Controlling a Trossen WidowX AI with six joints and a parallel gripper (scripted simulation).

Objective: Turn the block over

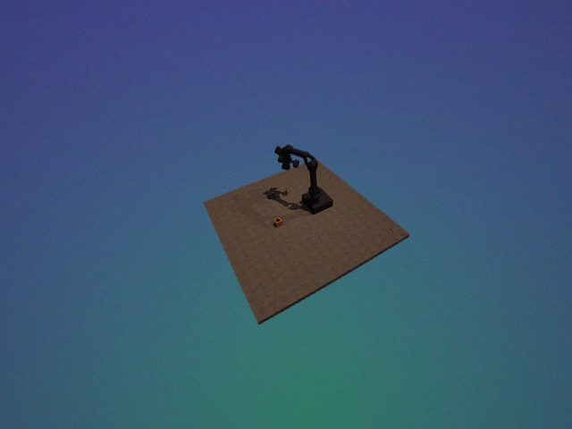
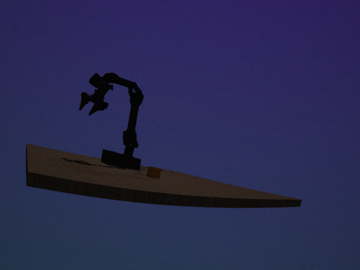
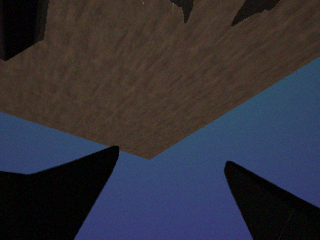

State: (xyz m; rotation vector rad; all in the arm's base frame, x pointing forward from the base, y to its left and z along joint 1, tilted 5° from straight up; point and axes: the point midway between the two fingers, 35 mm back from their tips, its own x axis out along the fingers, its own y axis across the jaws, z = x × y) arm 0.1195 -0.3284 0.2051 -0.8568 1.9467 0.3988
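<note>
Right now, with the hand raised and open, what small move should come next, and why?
Probably swing the hand down toward the orange block. The hand is open and empty, high above the table, while the block rests apart from it with its dark marked face up. The wrist view shows no block.
</note>
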